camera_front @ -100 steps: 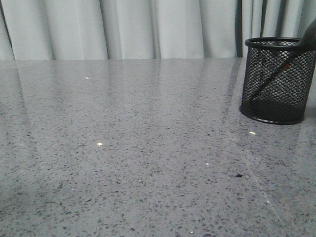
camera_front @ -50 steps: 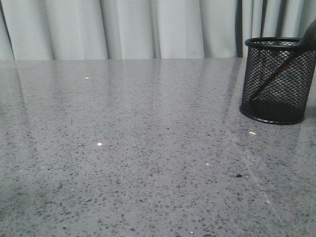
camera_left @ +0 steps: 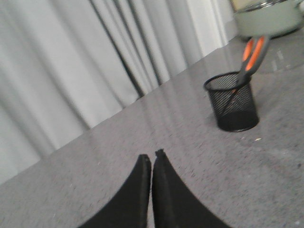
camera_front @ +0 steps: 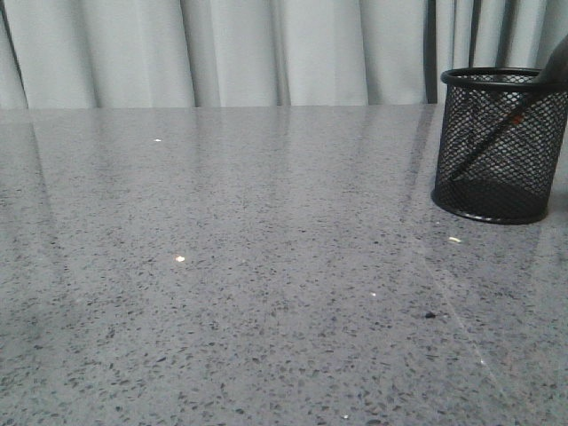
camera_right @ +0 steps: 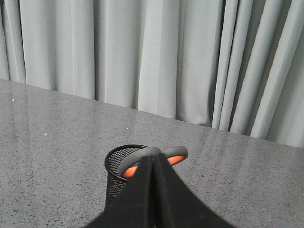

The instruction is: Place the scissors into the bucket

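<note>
The black mesh bucket [camera_front: 497,146] stands on the grey table at the far right. The scissors [camera_front: 557,62] stand inside it, blades down and leaning, with the grey handles above the rim. The left wrist view shows the bucket [camera_left: 235,107] with the orange-lined scissors [camera_left: 251,54] free of any gripper. My left gripper [camera_left: 153,154] is shut and empty above bare table, well away from the bucket. My right gripper [camera_right: 153,156] is shut and empty, and lines up in front of the scissors' handles [camera_right: 175,154] and the bucket [camera_right: 118,166]. Neither gripper shows in the front view.
A pale curtain [camera_front: 266,53] hangs along the table's far edge. A pale green pot [camera_left: 268,19] sits beyond the bucket in the left wrist view. A small pale crumb [camera_front: 453,240] and a dark speck [camera_front: 429,314] lie on the table near the bucket.
</note>
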`<state>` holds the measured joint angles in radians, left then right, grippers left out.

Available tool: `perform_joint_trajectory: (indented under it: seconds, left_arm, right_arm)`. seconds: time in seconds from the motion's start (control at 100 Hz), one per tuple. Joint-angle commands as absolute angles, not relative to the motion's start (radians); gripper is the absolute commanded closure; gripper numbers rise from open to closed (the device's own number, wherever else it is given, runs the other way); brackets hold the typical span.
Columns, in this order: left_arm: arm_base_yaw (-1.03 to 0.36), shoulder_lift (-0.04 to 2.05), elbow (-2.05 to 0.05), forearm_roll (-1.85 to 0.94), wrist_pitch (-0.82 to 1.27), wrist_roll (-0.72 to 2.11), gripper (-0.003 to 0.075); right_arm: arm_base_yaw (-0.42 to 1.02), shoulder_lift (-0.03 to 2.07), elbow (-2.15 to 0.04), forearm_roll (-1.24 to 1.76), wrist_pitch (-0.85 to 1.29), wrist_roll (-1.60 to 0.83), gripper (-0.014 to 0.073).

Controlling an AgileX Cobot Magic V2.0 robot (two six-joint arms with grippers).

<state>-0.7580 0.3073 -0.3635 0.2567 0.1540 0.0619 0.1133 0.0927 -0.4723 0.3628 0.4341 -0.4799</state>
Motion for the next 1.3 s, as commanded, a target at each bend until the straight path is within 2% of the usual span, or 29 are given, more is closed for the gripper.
perform_joint_trajectory:
  seconds: [0.0,0.22,0.35,0.55,1.29]
  left_arm:
    - [-0.650,0.266,-0.296,0.180,0.037,0.074,0.0739]
    - [-0.410,0.073,-0.066,0.028,0.000,0.074,0.0740]
    - [-0.289,-0.008,-0.016,0.012,0.126,0.074,0.0740]
    - [-0.141,-0.016,0.007,-0.047,0.255,0.074,0.0739]
    - [-0.103,-0.019,0.039,-0.059,0.277,0.074,0.0739]
  right_arm:
    - [0.110,0.103,-0.493,0.373,0.359,-0.490,0.0641]
    - [0.110,0.103,-0.493,0.373,0.359,-0.490,0.0641]
    - [0.110,0.103,-0.493,0.373,0.359,-0.490,0.0641]
    - [0.110,0.103,-0.493,0.373,0.359,-0.490,0.0641]
    - [0.110,0.103,-0.493,0.373,0.359,-0.490,0.0641]
